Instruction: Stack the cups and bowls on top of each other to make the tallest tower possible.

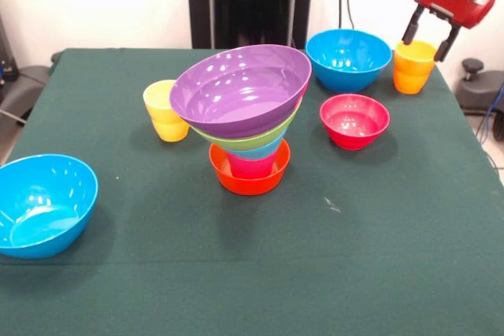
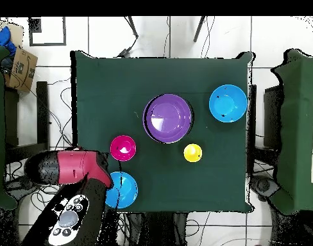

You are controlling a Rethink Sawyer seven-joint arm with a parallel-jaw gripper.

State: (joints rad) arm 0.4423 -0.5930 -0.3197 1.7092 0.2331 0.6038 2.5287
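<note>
Nearest the lens in the front view: blue bowl point(image 1: 43, 204), far from the pincer point(image 1: 429, 37), at the opposite corner of the worktop point(image 1: 378, 273). Pincer spread above the orange cup point(image 1: 413, 68), not yet closed on it. Just beside: second blue bowl point(image 1: 349, 58); a little nearer the lens, red bowl point(image 1: 354, 120). Well away toward the middle: tower point(image 1: 248, 116), orange bowl at the base, purple bowl point(image 1: 240, 88) on top and visibly tilted. Beyond that, yellow cup point(image 1: 165, 110).

Overhead: red arm covering the orange cup; pincer itself hidden. Purple bowl point(image 2: 168, 118) central, yellow cup point(image 2: 192, 152) beside it, red bowl point(image 2: 123, 148) and blue bowl point(image 2: 120, 189) close to the arm.

Likely trouble: glossy stepped cup slipping or tipping if pinched off-centre; leaning tower toppling under any nudge or uneven placement.
</note>
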